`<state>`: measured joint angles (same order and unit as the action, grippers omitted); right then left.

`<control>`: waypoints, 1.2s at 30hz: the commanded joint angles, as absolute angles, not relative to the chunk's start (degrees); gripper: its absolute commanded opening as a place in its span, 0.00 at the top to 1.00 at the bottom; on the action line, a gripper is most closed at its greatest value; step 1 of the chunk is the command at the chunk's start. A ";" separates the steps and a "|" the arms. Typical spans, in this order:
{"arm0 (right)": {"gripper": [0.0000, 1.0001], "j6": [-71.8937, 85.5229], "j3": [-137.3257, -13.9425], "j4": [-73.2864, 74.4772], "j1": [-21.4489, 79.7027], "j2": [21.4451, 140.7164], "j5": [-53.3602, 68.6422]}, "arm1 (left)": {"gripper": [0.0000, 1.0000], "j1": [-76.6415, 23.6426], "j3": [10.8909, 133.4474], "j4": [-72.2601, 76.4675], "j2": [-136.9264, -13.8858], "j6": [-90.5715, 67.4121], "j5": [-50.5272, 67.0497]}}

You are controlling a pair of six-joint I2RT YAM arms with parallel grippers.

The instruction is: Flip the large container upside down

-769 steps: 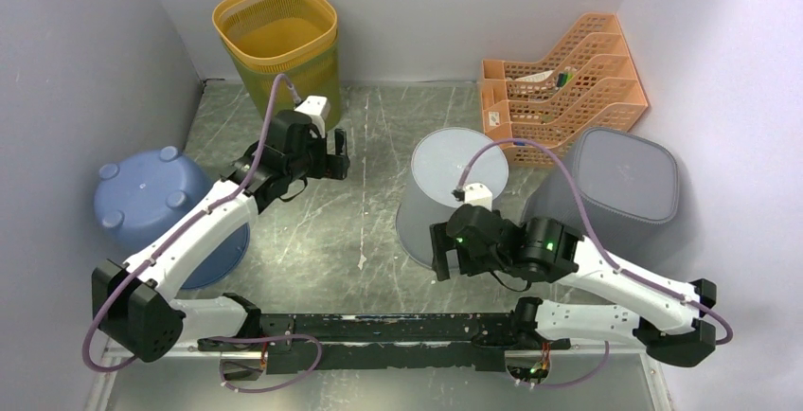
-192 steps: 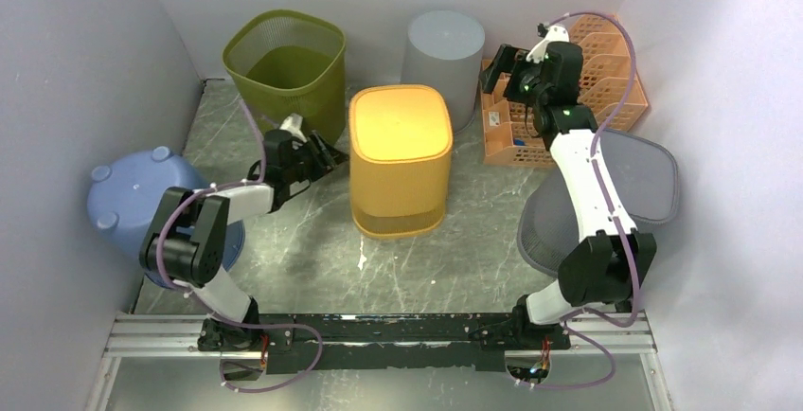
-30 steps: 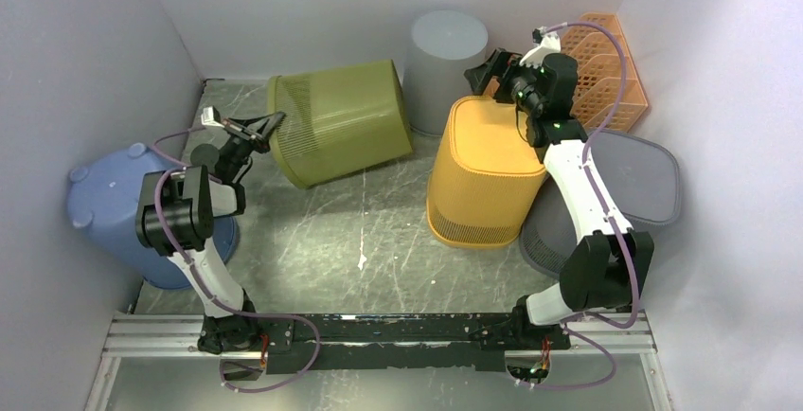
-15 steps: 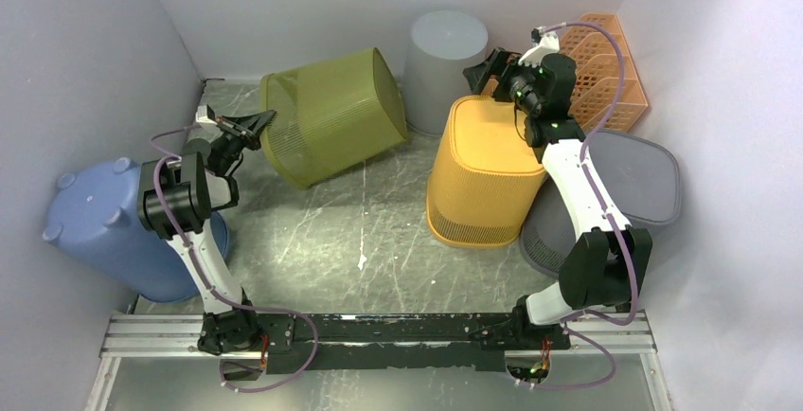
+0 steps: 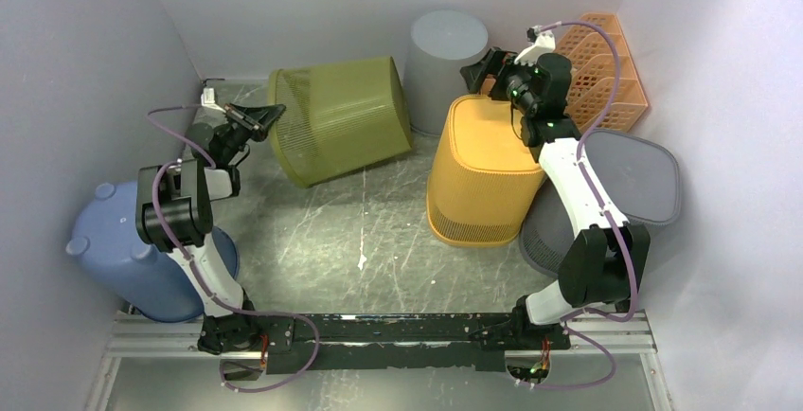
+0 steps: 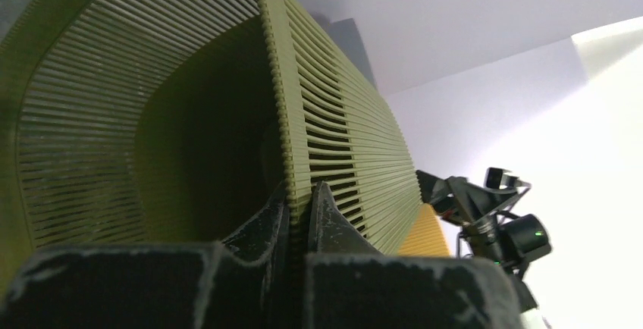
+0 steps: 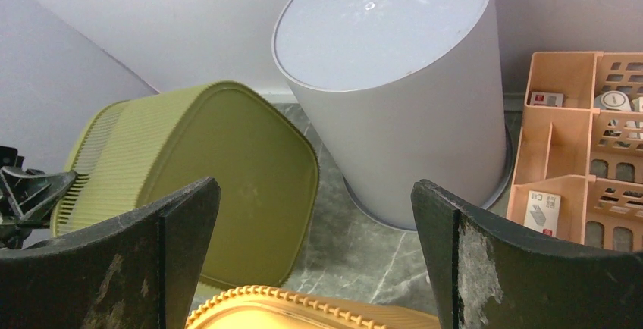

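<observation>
The large container, an olive-green slatted basket (image 5: pixel 346 117), lies on its side at the back left, its mouth facing left. My left gripper (image 5: pixel 268 113) is shut on the container's rim. In the left wrist view the ribbed rim (image 6: pixel 292 147) runs down between the two closed fingers of the gripper (image 6: pixel 299 196). My right gripper (image 5: pixel 481 63) hangs open above the back edge of an upturned yellow basket (image 5: pixel 488 169), holding nothing. The right wrist view shows the container's flat base (image 7: pixel 227 185) beyond that gripper (image 7: pixel 315 208).
An upturned grey round bin (image 5: pixel 445 46) stands at the back, right of the container. An orange file rack (image 5: pixel 597 75) fills the back right corner. A dark grey bin (image 5: pixel 620 179) leans to the right of the yellow basket. A blue tub (image 5: pixel 137 255) rests against the left arm.
The left gripper closed on the rim; the container tipped over onto its side. The blue tub shifted toward the near edge. The right arm moved up and toward the back.
</observation>
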<state>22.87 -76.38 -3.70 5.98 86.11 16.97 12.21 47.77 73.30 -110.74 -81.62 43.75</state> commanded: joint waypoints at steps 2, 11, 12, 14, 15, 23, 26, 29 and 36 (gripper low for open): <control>0.00 23.77 -75.52 0.70 7.41 88.40 17.95 | 0.93 11.33 47.79 34.31 -113.82 -47.06 37.88; 0.00 23.76 -75.03 0.26 7.56 88.24 17.99 | 0.93 10.75 53.94 10.68 -111.47 -35.71 21.96; 0.00 23.70 -74.98 0.31 7.58 88.24 18.03 | 0.93 10.76 54.19 9.95 -111.69 -35.25 20.96; 0.00 23.70 -74.70 0.21 7.59 88.15 17.91 | 0.93 10.54 54.87 9.13 -112.18 -34.20 20.58; 0.00 23.65 -74.62 0.18 7.54 88.14 17.89 | 0.93 10.36 54.93 9.94 -112.34 -33.86 22.01; 0.00 22.66 -74.70 0.80 7.58 88.04 17.07 | 0.93 6.42 58.34 6.48 -104.53 -29.90 29.76; 0.00 21.17 -77.06 1.99 8.40 89.25 20.02 | 0.93 5.07 61.93 0.03 -101.53 -26.76 28.23; 0.00 16.32 -82.05 5.91 13.87 91.29 18.25 | 0.93 5.06 63.59 -1.99 -101.60 -25.70 28.66; 0.00 15.02 -92.29 10.11 25.81 97.99 18.91 | 0.93 5.01 61.59 -0.41 -104.82 -26.17 28.34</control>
<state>15.51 -88.51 5.45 22.24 95.57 16.97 5.91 66.39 16.36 -98.37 -40.86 32.60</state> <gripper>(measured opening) 0.999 0.164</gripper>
